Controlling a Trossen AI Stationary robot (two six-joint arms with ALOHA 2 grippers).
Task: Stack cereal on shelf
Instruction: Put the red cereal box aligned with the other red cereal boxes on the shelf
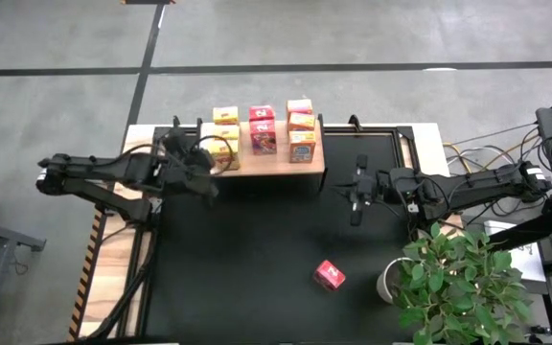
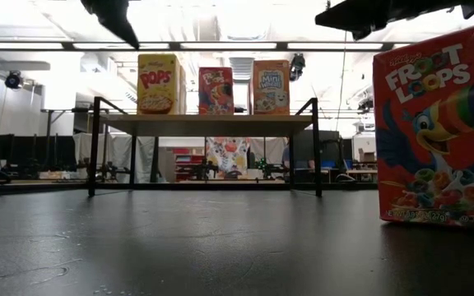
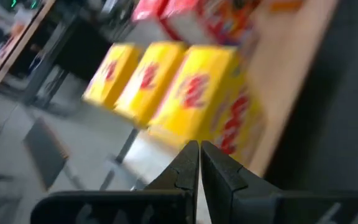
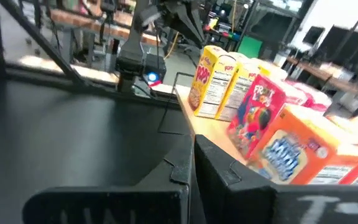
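Observation:
The wooden shelf [image 1: 316,165] stands at the far middle of the black mat and carries rows of cereal: yellow boxes [image 1: 226,136], pink-red boxes [image 1: 263,129] and orange boxes [image 1: 302,125]. One pink-red box [image 1: 330,275] stands alone on the mat near the front; it fills the right of the low view [image 2: 439,131]. My left gripper [image 1: 215,184] is shut at the shelf's left end, its tips [image 3: 199,155] close before the nearest yellow box [image 3: 210,93]. My right gripper [image 1: 355,213] hangs shut over the mat, right of the shelf [image 4: 216,134]. My left gripper's shut fingertips are right in front of the nearest yellow box's near face [image 3: 219,127], slanting down from the table's left. I cannot tell whether they touch it.
A potted plant [image 1: 460,280] in a white pot [image 1: 389,281] stands at the near right corner of the mat. Cables run along the right edge [image 1: 468,153]. The mat [image 1: 247,259] between the shelf and the lone box is bare.

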